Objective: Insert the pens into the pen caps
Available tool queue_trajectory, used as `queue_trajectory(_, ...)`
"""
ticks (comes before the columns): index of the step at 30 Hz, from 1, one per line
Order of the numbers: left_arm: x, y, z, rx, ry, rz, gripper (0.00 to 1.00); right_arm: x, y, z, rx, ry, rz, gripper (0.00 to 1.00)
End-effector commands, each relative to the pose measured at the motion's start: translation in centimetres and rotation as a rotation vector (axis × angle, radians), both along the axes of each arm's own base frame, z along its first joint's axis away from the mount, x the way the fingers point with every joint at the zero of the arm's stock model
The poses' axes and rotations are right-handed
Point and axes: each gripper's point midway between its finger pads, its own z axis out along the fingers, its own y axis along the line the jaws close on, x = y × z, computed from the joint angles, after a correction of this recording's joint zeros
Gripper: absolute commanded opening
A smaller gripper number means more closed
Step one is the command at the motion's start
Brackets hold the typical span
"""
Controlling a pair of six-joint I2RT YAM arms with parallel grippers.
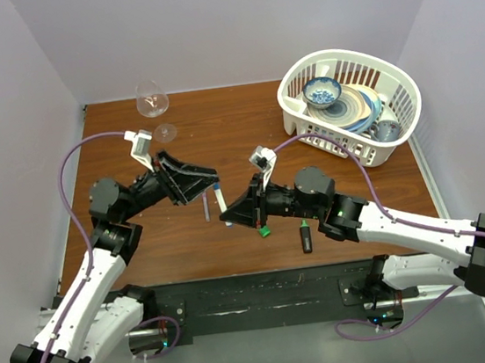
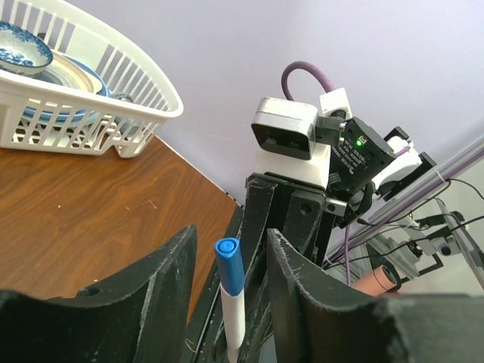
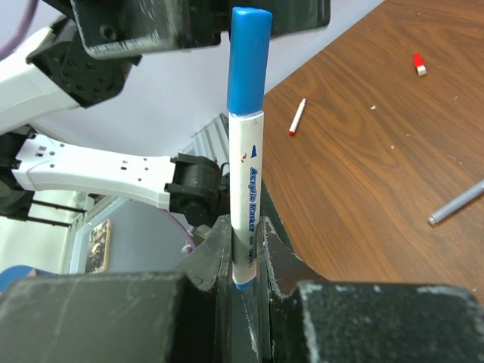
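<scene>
Top view looks down on the table point(image 1: 219, 136); both wrist views, close-in, share the blue-capped pen point(image 3: 247, 174) point(image 2: 231, 295).

white pen point(image 3: 246, 219) | blue barrel print: "Acrylic Marker" | smaller print below: unreadable

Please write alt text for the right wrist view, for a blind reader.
The right end effector grips a white plastic pen with a blue cap upright. Behind it lies a brown wooden table with a small red cap, a thin white pen with a red tip and a thin grey pen.
</scene>
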Motion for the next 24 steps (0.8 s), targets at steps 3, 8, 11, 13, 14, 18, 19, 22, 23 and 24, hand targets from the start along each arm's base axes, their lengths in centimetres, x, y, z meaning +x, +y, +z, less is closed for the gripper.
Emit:
queue_trajectory(3, -1.0, -0.2, -0.6, -0.006, -0.012, -0.055, 0.38, -0.6, 0.3, 2.3, 0.075, -0.027, 0.034, 0.0)
queue_trajectory(8, -1.6, -0.3, -1.1, -0.015, 0.003, -0.083, 0.0, -0.6, 0.6, 2.8, 0.093, -0.031, 0.04, 0.0)
queue_trajectory(11, -3.1, -0.2, -1.9, -0.06, 0.027, -0.134, 0.0, 0.0, 0.7, 3.9, 0.129, -0.08, 0.019, 0.0)
queue_trajectory(13, -4.3, -0.1, -2.2, -0.081, 0.031, -0.172, 0.0, 1.0, 0.5, 5.0, 0.143, -0.127, -0.03, 0.0)
queue_trajectory(14, -4.5, -0.1, -2.9, -0.071, 0.048, -0.179, 0.0, 1.5, 0.4, 5.3, 0.142, -0.134, -0.04, 0.0)
queue_trajectory(18, -5.0, -0.1, -4.3, -0.056, 0.081, -0.185, 0.0, 3.5, -0.2, 7.9, 0.174, -0.171, -0.071, 0.0)
queue_trajectory(19, -5.2, 0.0, -4.4, -0.058, 0.084, -0.191, 0.0, 3.8, -0.3, 8.9, 0.184, -0.2, -0.078, 0.0)
queue_trajectory(22, -6.2, 0.0, -4.8, -0.065, 0.089, -0.221, 0.0, 4.1, 0.0, 10.3, 0.191, -0.259, -0.059, 0.0)
queue_trajectory(23, -6.3, 0.0, -5.3, -0.065, 0.102, -0.223, 0.0, 4.2, 0.1, 10.7, 0.196, -0.277, -0.054, 0.0)
queue_trajectory(24, -6.6, 0.0, -5.3, -0.068, 0.11, -0.228, 0.0, 4.2, 0.3, 10.9, 0.2, -0.289, -0.048, 0.0)
